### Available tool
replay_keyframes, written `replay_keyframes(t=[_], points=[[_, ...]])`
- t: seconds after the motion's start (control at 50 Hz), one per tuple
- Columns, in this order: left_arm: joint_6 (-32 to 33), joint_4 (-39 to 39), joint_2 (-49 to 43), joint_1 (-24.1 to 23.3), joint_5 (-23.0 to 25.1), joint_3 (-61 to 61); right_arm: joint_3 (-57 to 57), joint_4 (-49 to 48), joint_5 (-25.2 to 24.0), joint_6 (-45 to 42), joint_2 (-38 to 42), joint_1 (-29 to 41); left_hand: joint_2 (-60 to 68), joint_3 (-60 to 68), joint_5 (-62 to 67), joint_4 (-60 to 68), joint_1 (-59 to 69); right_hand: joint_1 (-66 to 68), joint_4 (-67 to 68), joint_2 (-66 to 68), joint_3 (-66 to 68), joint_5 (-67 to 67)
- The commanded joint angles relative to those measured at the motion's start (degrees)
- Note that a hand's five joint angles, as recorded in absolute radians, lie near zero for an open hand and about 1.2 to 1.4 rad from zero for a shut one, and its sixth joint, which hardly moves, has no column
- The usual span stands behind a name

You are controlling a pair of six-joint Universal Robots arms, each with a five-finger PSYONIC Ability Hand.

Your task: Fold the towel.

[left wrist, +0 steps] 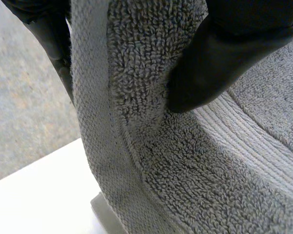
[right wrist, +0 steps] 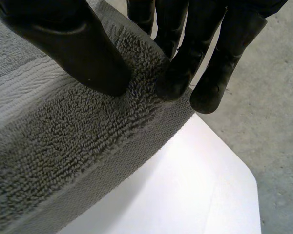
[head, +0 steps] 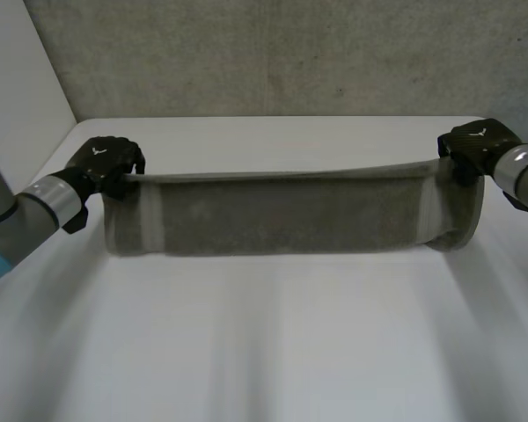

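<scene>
Towel: stretched above the table between both hands.
Left hand: pinching one top corner.
Right hand: pinching the other.

A towel hanging stretched sideways over the table, left hand pinching its upper left corner, right hand pinching its upper right corner, lower edge seemingly resting there, a wall standing behind.

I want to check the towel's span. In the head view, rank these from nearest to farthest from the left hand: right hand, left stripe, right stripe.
1. Left stripe, just below the left hand gripping the towel.
2. Right stripe, near the towel's other end.
3. Right hand, just beyond it, gripping that end.
</scene>
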Motion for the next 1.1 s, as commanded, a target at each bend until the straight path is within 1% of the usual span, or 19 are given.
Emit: replay_keyframes(t=[0.02, 0.2, 0.36, 0.38, 0.4, 0.42, 0.44, 0.46, 0.48, 0.5, 0.54, 0.6, 0.76, 0.82, 0.86, 0.92, 0.96, 1.02, 1.1], points=[[-0.1, -6.1, -10.3, -2.1, -1.6, 15.0, -11.2, 0.3, 2.8, 0.2, 9.3, 2.8, 2.8, 2.8, 5.6, 2.0, 7.8, 3.9, 3.4, 5.1, 3.7, 3.3], [-1.4, -6.2, -15.6, -2.8, -2.2, 21.2, -17.4, -0.2, 5.2, 0.2, 14.7, 4.2, 2.8, 2.8, 5.6, 2.0, 7.8, 3.9, 3.4, 5.1, 3.7, 3.3], [-2.5, -6.2, -18.2, -2.9, -4.7, 24.4, -22.6, -0.3, 6.7, 0.2, 18.9, 4.9, 2.8, 2.8, 5.6, 2.0, 7.8, 3.9, 3.4, 5.1, 3.7, 3.3], [-2.6, -6.2, -18.4, -2.9, -5.2, 24.8, -23.1, -0.3, 7.2, 0.2, 19.2, 5.0, 2.8, 2.8, 5.6, 2.0, 7.8, -0.2, -0.7, 1.0, -0.4, -0.8], [-2.6, -6.1, -18.5, -2.9, -5.8, 25.0, -23.5, -0.4, 7.8, 0.3, 19.4, 5.0, 2.8, 2.8, 5.6, 2.0, 7.8, -13.9, -14.4, -12.7, -14.1, -14.5], [-2.6, -6.1, -18.5, -2.9, -5.9, 25.0, -23.5, -0.4, 7.8, 0.3, 19.4, 5.0, 2.8, 2.8, 5.6, 2.0, 7.8, -14.1, -14.6, -12.9, -14.3, -14.6], [-2.6, -6.1, -18.6, -2.9, -6.4, 25.3, -23.6, -1.1, 8.2, 0.4, 19.7, 5.0, 2.8, 2.8, 5.6, 2.0, 7.8, -29.1, -29.6, -27.9, -29.3, -29.6], [-2.6, -6.1, -18.7, -2.9, -7.0, 25.6, -23.6, -2.3, 8.7, 0.6, 19.7, 5.1, -7.3, -7.4, -4.5, -8.1, -2.4, -47.9, -48.4, -46.7, -48.1, -48.4], [-2.6, -6.1, -18.7, -2.9, -7.0, 25.6, -23.6, -2.3, 8.7, 0.6, 19.7, 5.1, -7.4, -7.5, -4.7, -8.2, -2.5, -48.1, -48.6, -46.9, -48.2, -48.6], [-2.9, -6.1, -18.7, -2.9, -7.6, 25.7, -23.6, -3.6, 9.1, 0.6, 19.7, 5.3, -23.2, -23.3, -20.5, -24.0, -18.3, -66.1, -66.6, -64.9, -66.3, -66.7], [-4.0, -6.2, -18.5, -2.9, -9.1, 25.7, -23.6, -5.7, 10.0, 0.7, 19.6, 5.7, -52.9, -52.9, -50.1, -53.6, -47.9, -66.1, -66.6, -64.9, -66.3, -66.7], [-5.8, -6.6, -18.2, -3.0, -10.6, 25.5, -23.5, -6.6, 11.1, 0.9, 19.1, 6.0, -54.7, -54.7, -51.9, -55.5, -49.7, -66.1, -66.6, -64.9, -66.3, -66.7], [-9.4, -7.6, -15.9, -3.7, -10.9, 24.8, -20.8, -6.6, 11.7, 5.5, 14.9, 6.8, -62.1, -62.1, -59.3, -62.9, -57.1, -66.1, -66.6, -64.9, -66.3, -66.7], [-9.5, -8.1, -14.7, -3.7, -10.9, 23.9, -16.3, -6.5, 11.2, 6.3, 11.6, 7.2, -61.9, -62.0, -59.2, -62.7, -57.0, -66.1, -66.6, -64.9, -66.3, -66.7], [-9.5, -8.4, -12.7, -3.6, -10.8, 21.8, -10.0, -6.6, 10.8, 6.9, 6.8, 7.2, -61.4, -61.5, -58.7, -62.2, -56.5, -66.1, -66.6, -64.9, -66.3, -66.7], [-9.5, -8.5, -11.3, -3.5, -10.8, 20.2, -6.3, -6.6, 10.6, 7.1, 4.6, 7.0, -61.4, -61.5, -58.6, -62.2, -56.5, -66.1, -66.6, -64.9, -66.3, -66.7], [-9.5, -8.4, -8.7, -3.3, -10.3, 16.4, 1.0, -6.6, 9.6, 7.0, 0.0, 6.6, -61.4, -61.5, -58.6, -62.2, -56.5, -66.1, -66.6, -64.9, -66.3, -66.7], [-9.4, -8.3, -5.5, -3.1, -10.2, 11.4, 7.5, -6.6, 8.0, 6.8, -3.4, 6.2, -61.6, -61.6, -58.8, -62.4, -56.6, -66.1, -66.6, -64.9, -66.3, -66.7], [-9.2, -7.8, -2.6, -3.1, -10.0, 6.2, 12.4, -6.6, 6.6, 6.3, -4.9, 5.1, -61.6, -61.6, -58.8, -62.4, -56.6, -65.9, -66.4, -64.7, -66.1, -66.4]])
